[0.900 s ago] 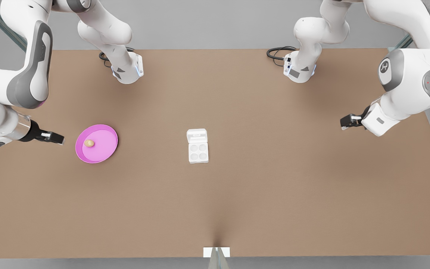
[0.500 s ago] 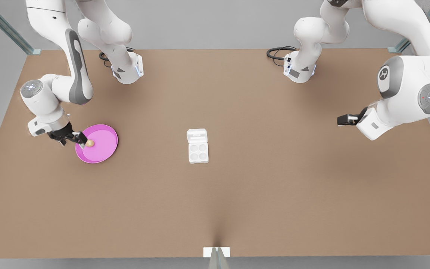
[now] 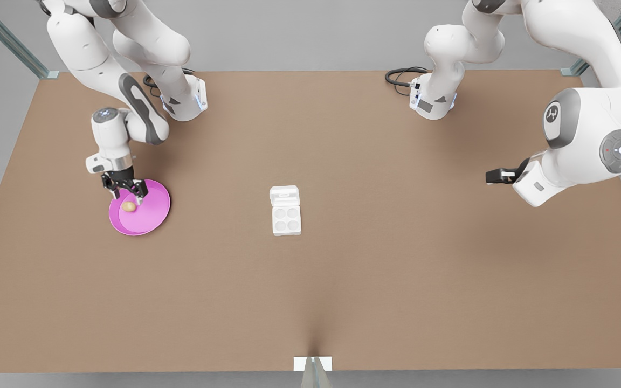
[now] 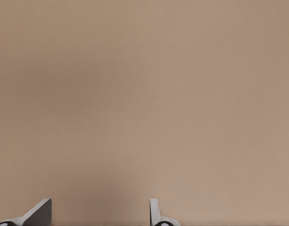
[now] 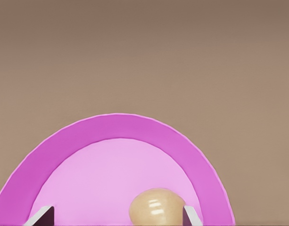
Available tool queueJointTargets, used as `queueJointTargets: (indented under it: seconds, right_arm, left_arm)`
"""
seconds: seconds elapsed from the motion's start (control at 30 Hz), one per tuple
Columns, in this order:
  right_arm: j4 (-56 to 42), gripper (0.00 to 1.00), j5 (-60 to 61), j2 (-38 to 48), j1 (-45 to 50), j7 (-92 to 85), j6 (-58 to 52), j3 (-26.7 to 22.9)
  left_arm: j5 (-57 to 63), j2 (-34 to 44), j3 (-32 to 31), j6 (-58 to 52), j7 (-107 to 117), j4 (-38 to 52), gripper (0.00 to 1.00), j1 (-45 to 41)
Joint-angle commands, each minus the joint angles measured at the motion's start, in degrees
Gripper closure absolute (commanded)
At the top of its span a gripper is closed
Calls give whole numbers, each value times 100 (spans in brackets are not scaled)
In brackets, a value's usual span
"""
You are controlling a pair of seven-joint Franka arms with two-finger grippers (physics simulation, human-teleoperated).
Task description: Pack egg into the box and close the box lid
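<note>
poised with fingers spread over the egg (image 3: 129,206) on the pink plate (image 3: 151,218): the right gripper (image 3: 125,188), lined up for a grasp, egg lying between the fingertips in the right wrist view. parked well apart at the front view's right, above bare table (image 3: 375,280), fingers apart: the left gripper (image 3: 491,176), waiting. mid-table, the box (image 3: 285,218), cups empty, box lid (image 3: 284,195) folded back, ready to receive.

From my station, the box (image 3: 285,217) sits mid-table (image 3: 343,280), its lid (image 3: 284,195) lying open at its 6 o'clock. The plate (image 3: 151,215) lies well off at the box's 3 o'clock, with the egg (image 3: 129,206) on it, toward the plate's 3 o'clock side.
</note>
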State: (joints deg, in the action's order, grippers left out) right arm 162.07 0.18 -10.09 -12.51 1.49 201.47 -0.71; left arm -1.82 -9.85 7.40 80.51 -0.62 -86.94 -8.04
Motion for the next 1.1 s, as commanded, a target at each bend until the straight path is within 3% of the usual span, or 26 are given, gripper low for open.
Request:
queueJointTargets:
  seconds: [0.0, 0.77, 1.07]
  right_arm:
    - [0, 0, 0, -2, 11, 0, 7, 0]
    - [-457, 0, -9, -758, -76, 26, -37, -96]
    - [-589, 6, 0, -591, -94, 62, -916, -149]
  left_arm:
    - [-3, 0, -2, 0, 0, 2, 0, -5]
    - [-38, -61, -2, -9, 0, -7, 0, -5]
    - [-38, -96, -11, -9, 0, -16, 0, -5]
